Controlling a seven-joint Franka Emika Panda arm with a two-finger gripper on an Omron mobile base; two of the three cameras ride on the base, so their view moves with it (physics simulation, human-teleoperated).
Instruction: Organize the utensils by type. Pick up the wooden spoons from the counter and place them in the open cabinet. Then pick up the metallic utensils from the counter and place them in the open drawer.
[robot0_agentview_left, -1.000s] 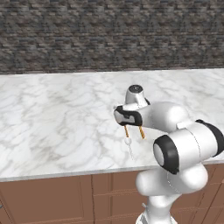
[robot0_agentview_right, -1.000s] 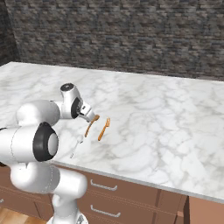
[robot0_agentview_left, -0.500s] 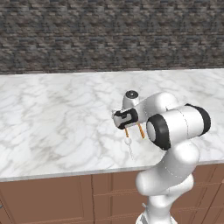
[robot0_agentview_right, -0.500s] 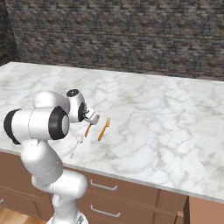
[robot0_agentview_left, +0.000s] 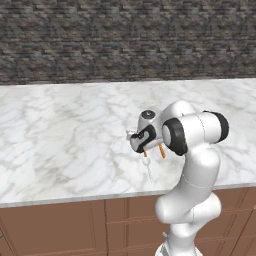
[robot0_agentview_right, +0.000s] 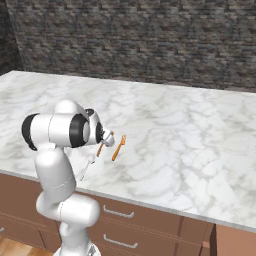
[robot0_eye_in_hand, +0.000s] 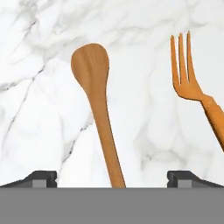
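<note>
Your pincer (robot0_eye_in_hand: 112, 177) stands wide, straddling the wooden spoon (robot0_eye_in_hand: 98, 103); its handle runs straight between the tips, fork (robot0_eye_in_hand: 192, 85) beside.

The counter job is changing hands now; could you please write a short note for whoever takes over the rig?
End effector: open, holding nothing, low over the counter, its fingertips either side of the wooden spoon's handle.
Wooden spoon: flat on the marble. Fork lies beside it, apart. Pale spoon lies nearer the counter's front edge.
Done: nothing shown stowed.
Left: grasp the wooden spoon for the cabinet; pale spoon to the drawer.
</note>
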